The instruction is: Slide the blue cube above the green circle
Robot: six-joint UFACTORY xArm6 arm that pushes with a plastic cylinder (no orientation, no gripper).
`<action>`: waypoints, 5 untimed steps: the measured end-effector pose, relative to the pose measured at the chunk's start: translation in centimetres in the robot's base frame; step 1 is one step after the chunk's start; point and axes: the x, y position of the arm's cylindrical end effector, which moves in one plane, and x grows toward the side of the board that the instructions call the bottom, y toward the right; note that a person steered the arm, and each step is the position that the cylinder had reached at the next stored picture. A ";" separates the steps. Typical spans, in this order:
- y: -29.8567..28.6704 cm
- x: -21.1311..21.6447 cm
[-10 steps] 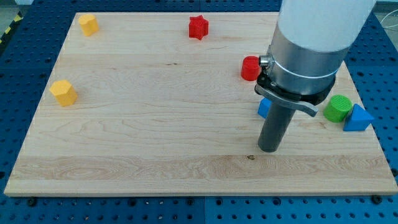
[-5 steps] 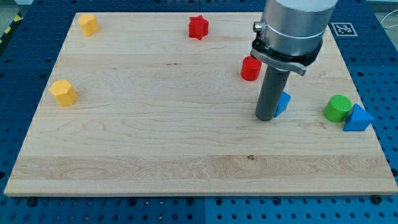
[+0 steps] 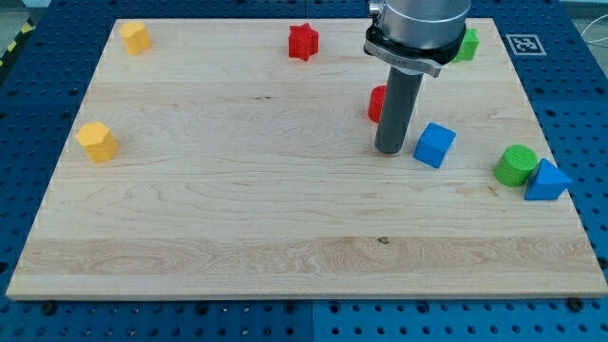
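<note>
The tip point(image 3: 389, 150) stands just left of the blue cube point(image 3: 434, 144), right of frame centre on the surface point(image 3: 237, 190). The green circle point(image 3: 515, 164) lies further right and slightly lower. The arm has no hand, only a rod.

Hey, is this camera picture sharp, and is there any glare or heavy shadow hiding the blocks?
Camera view: sharp and evenly lit, no glare on the board; shadows are faint. Only my rod hides part of the red block; my tip sits just left of the blue cube.
</note>
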 end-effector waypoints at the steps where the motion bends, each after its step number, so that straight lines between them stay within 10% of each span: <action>1: 1.1 -0.1; 5: 4.9 2.8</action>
